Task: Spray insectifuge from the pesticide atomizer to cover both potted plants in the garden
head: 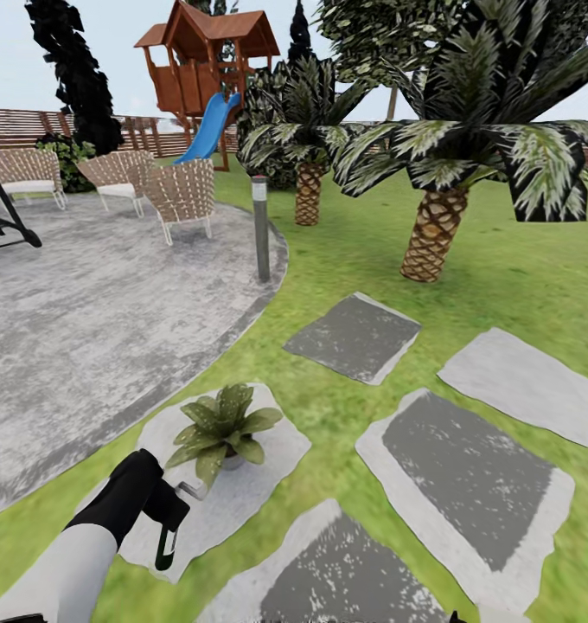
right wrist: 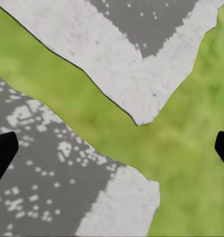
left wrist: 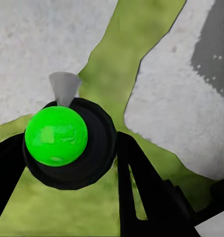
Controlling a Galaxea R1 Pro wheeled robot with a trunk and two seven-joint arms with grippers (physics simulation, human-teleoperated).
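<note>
Clamped tight on the pesticide atomizer (left wrist: 57,136) with the left gripper (head: 162,522), low over the garden's lawn (head: 346,260). Seen from the left wrist as a dark round body with a bright green cap and a pale grey nozzle (left wrist: 65,88), gripped between black fingers (left wrist: 141,187). Aimed, in the head view, toward a potted plant (head: 220,428) just beside it, upright on a pale stepping stone (head: 272,467) near the edge of the round stone patio (head: 86,320). No mist or wetting discernible on the leaves.

Held spread wide with the right gripper (right wrist: 112,148), gripping nothing, above grass and two more stones.

Further back: a grey bollard lamp (head: 260,227), wicker chairs (head: 183,192), two palm-like plants (head: 432,229) and a wooden playhouse with a blue slide (head: 209,128).

Judged from this: pick-up done, spraying of this first plant about to begin or barely begun, full coverage of it and of the other potted plant left to do.
</note>
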